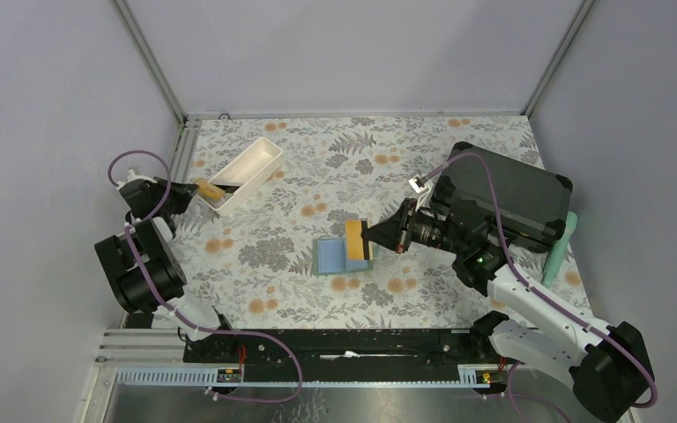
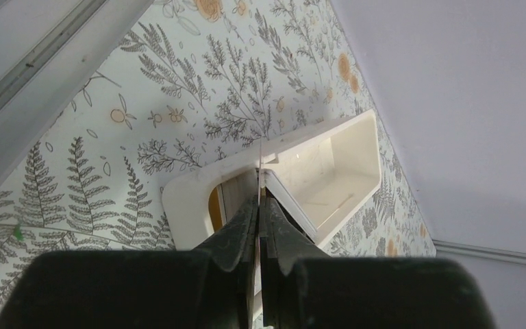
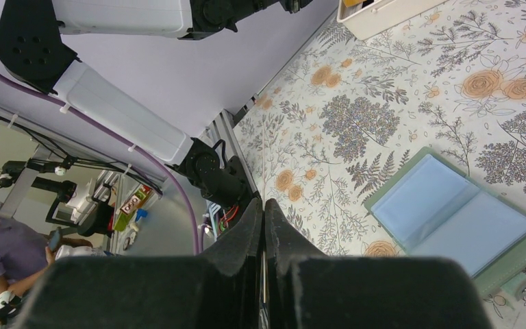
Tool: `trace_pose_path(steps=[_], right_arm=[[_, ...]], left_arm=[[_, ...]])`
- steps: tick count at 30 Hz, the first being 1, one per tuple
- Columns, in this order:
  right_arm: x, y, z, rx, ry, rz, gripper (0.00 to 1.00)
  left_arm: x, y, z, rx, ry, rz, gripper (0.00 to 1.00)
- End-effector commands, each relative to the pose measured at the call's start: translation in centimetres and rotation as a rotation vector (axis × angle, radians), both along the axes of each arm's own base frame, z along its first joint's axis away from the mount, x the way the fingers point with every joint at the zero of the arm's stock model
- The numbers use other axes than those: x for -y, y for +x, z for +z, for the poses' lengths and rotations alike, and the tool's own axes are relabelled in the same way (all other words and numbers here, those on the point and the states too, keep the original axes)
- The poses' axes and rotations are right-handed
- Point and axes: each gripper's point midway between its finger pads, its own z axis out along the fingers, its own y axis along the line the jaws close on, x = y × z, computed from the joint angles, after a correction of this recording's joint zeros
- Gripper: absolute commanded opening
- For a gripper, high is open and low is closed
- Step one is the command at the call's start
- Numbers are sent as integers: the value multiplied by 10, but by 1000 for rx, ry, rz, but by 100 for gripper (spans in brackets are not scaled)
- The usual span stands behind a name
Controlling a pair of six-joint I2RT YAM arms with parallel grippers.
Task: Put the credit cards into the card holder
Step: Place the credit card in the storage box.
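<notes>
The card holder (image 1: pixel 333 256) lies open at the table's middle, sage-green with pale blue pockets; it also shows in the right wrist view (image 3: pixel 452 219). My right gripper (image 1: pixel 371 236) is shut on the gold-orange credit card (image 1: pixel 353 240) with a dark stripe and holds it over the holder's right half. In the right wrist view the gripper (image 3: pixel 264 205) shows the card only as a thin edge between the jaws. My left gripper (image 1: pixel 192 191) is at the near end of the white tray (image 1: pixel 247 172). In its wrist view the gripper (image 2: pixel 260 202) is shut on a thin card (image 2: pixel 260 161), seen edge-on.
A large black hard case (image 1: pixel 516 194) sits at the right, behind my right arm. A teal object (image 1: pixel 560 247) lies beside it. An orange item (image 2: pixel 214 209) shows inside the tray's near end (image 2: pixel 185 205). Metal rails edge the table at left and back.
</notes>
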Motion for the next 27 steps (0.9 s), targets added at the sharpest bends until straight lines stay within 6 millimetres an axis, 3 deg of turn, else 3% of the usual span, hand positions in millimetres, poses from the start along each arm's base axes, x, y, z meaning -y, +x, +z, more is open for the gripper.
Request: trace_pose_path(steps=[1,20,27], right_arm=[[1,-1,19,58,37,3,0],[6,-6,25,80,43,-3,0],[7,-7,27,85,46,-2,0]], left_arm=[[-3,-2,7,27,46,-5,6],[-14,-20,-8,-70,102,45,15],[-19,-24,-13,-108,105,65,31]])
